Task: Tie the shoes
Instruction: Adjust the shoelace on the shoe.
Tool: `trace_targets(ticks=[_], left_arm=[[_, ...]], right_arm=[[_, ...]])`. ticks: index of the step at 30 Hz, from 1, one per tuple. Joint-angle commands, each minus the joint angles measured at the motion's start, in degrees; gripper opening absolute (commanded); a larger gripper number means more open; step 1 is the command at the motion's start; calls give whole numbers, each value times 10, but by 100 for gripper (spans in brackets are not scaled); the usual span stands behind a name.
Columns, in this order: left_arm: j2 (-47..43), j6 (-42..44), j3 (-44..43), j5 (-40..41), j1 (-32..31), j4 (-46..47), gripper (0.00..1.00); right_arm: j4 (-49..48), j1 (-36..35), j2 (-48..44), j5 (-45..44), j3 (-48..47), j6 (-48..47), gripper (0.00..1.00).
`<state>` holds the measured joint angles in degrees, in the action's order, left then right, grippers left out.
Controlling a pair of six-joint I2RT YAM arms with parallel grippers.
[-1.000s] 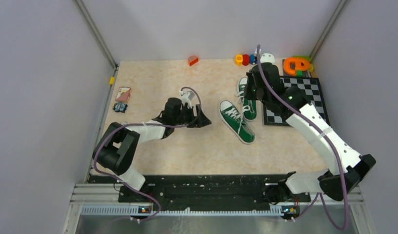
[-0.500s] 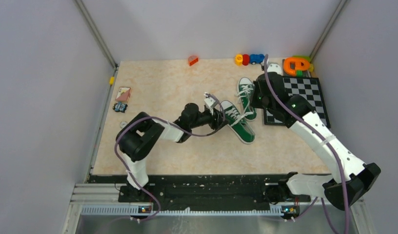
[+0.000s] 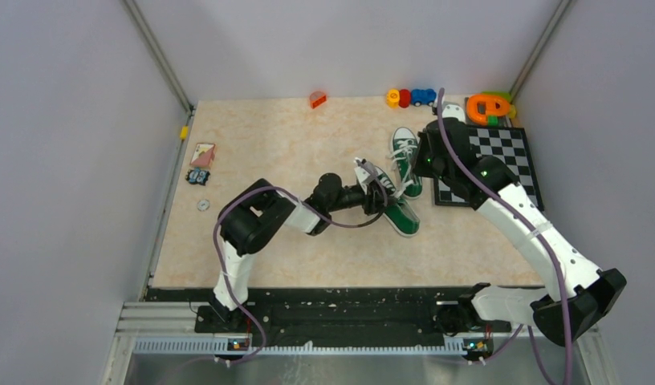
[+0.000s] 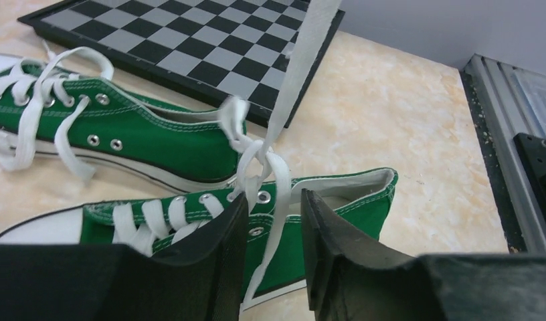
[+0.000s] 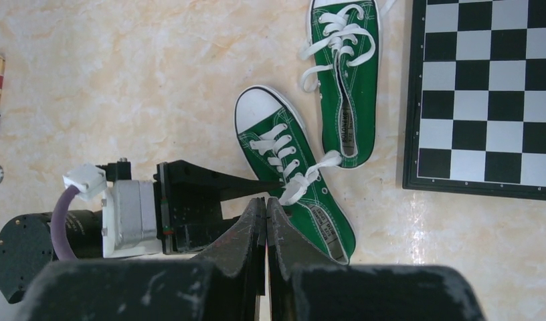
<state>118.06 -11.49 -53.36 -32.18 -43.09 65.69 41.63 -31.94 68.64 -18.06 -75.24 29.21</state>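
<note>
Two green shoes with white laces lie side by side right of centre. Over the near shoe my left gripper stands open, and one loose lace strand hangs between its jaws without being pinched. Another lace runs taut upward from the knot at the eyelets. Above it, my right gripper is shut, and that lace leads to its tips. The far shoe lies untied with its laces loose.
A chessboard lies just right of the shoes. Coloured toys and an orange and green piece sit along the back edge, with an orange block further left. Cards and a small ring lie at the left.
My left arm has reached right from mid-table to the near shoe, and its jaws have narrowed around a lace strand. My right gripper has come down a little.
</note>
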Motion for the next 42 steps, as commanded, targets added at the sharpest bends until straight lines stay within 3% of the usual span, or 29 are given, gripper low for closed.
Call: trace_targets(ticks=[1, 5, 9, 14, 18, 22, 25, 29, 34, 42], left_arm=[[16, 14, -23, -21, -10, 43, 33], [24, 16, -30, -28, -13, 41, 9], [-1, 41, -14, -8, -14, 10, 0], [-59, 67, 19, 14, -11, -37, 0], [-159, 53, 71, 14, -5, -94, 0], [-301, 25, 128, 67, 15, -230, 0], [-398, 62, 140, 65, 22, -366, 0], [-504, 93, 141, 126, 30, -492, 0], [-550, 70, 120, 168, 89, -571, 0], [-586, 75, 46, 180, 152, -618, 0]], right_arm=[[-9, 9, -15, 5, -10, 3, 0], [-2, 14, -17, 6, -7, 4, 0], [-4, 17, -22, 7, -3, 10, 0], [-3, 20, -23, 3, -1, 15, 0], [5, 27, -24, -8, 1, 25, 0], [11, 35, -11, -7, -1, 27, 0], [28, 42, 11, -9, -22, 38, 0], [37, 52, 22, -14, -32, 55, 0], [41, 63, 16, -14, -30, 61, 0], [2, 44, 33, 104, -87, 4, 0]])
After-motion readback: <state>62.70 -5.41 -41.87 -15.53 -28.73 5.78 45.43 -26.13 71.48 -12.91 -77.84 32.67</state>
